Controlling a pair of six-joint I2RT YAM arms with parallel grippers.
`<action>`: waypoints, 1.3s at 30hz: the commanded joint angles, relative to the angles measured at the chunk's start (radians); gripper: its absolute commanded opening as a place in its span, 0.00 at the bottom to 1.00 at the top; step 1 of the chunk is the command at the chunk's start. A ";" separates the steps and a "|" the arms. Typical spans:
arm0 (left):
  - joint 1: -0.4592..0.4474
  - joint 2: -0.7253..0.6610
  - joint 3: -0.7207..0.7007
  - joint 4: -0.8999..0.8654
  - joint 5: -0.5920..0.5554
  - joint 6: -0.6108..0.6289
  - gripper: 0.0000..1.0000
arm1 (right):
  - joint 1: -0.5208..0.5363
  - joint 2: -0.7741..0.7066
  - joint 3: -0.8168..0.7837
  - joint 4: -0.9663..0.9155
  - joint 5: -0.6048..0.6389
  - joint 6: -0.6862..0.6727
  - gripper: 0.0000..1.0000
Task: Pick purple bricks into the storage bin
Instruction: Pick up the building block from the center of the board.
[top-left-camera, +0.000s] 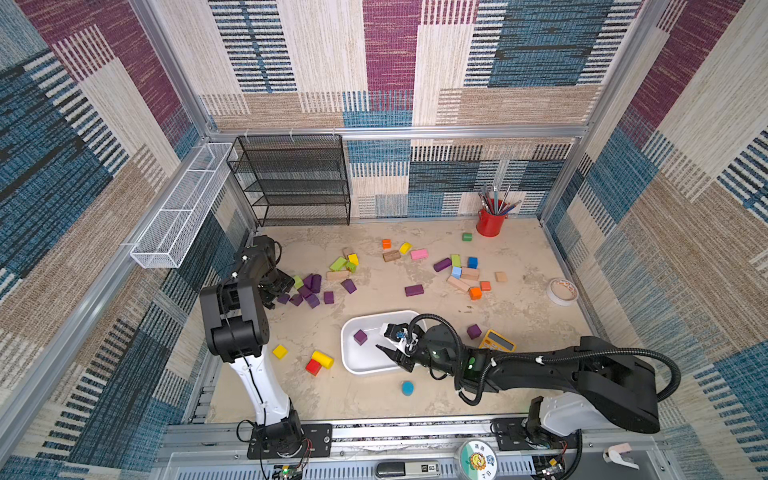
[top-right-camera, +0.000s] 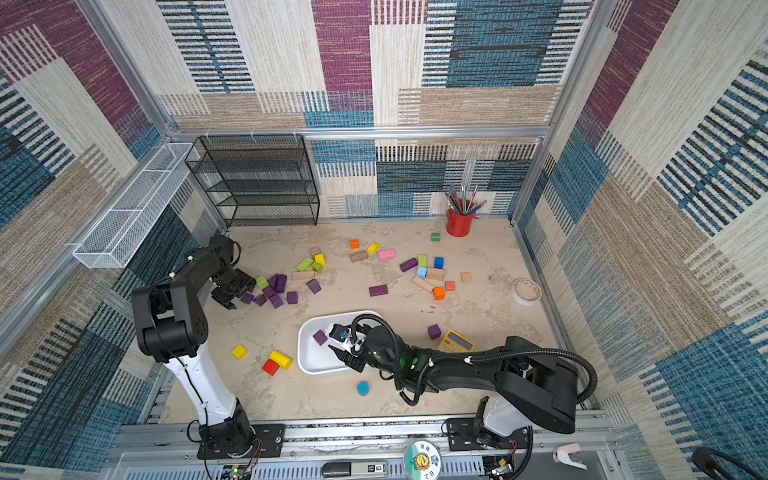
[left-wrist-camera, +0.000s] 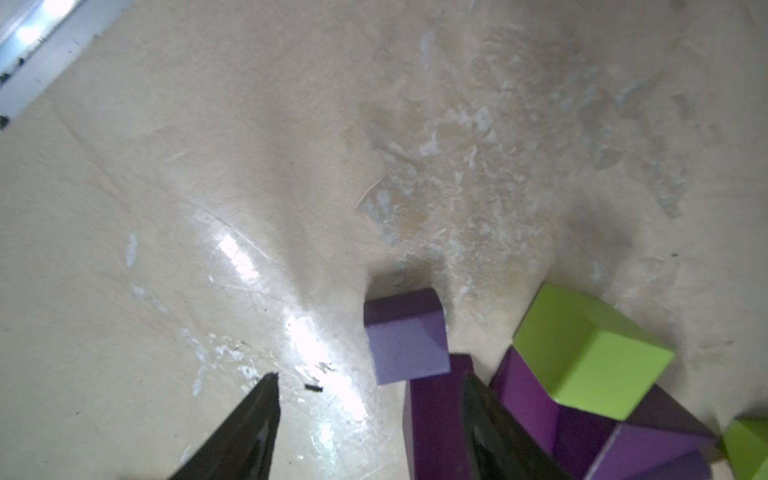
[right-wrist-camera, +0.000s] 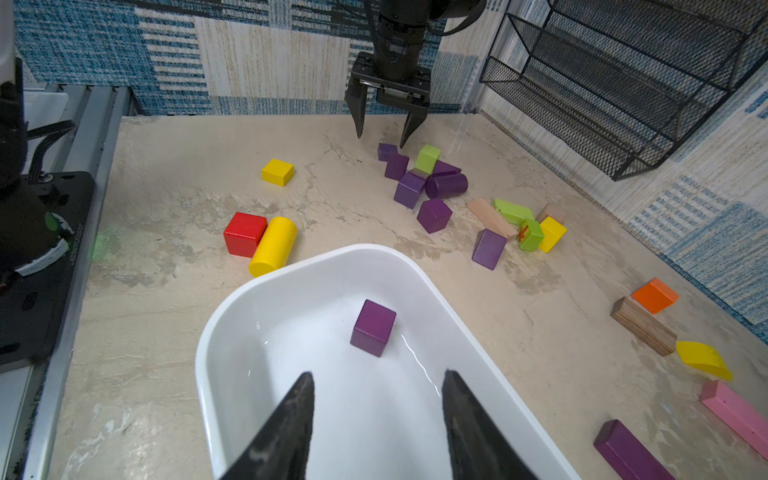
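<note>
One purple cube (right-wrist-camera: 372, 327) lies inside the white storage bin (right-wrist-camera: 291, 332), seen in both top views (top-left-camera: 360, 336) (top-right-camera: 319, 337). My right gripper (right-wrist-camera: 379, 373) hovers open over the bin (top-left-camera: 361, 359), holding nothing. A cluster of purple bricks (top-left-camera: 309, 291) lies at the left of the table. My left gripper (left-wrist-camera: 370, 376) is down at that cluster's left end, open. A purple bar (left-wrist-camera: 436, 415) sits against the inside of one finger, and a small purple cube (left-wrist-camera: 405, 336) lies just ahead. Further purple bricks lie apart (top-left-camera: 414, 290) (top-left-camera: 442, 264) (top-left-camera: 473, 331).
A lime block (left-wrist-camera: 590, 349) rests on the purple cluster. Red and yellow blocks (top-left-camera: 313, 367) and a blue disc (top-left-camera: 407, 388) lie near the bin. A yellow calculator (top-left-camera: 496, 341), tape roll (top-left-camera: 562, 291), red pencil cup (top-left-camera: 491, 222), black rack (top-left-camera: 291, 183) and wire basket (top-left-camera: 183, 208) line the edges.
</note>
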 joint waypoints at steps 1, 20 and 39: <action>0.009 0.010 0.010 0.014 0.008 -0.028 0.70 | 0.002 0.005 0.009 0.028 -0.010 0.011 0.51; 0.028 0.082 0.068 0.022 0.003 -0.065 0.65 | 0.000 0.030 0.019 0.022 -0.019 0.011 0.51; 0.026 0.089 0.021 0.021 -0.013 -0.134 0.47 | 0.000 0.041 0.027 0.016 -0.006 0.010 0.50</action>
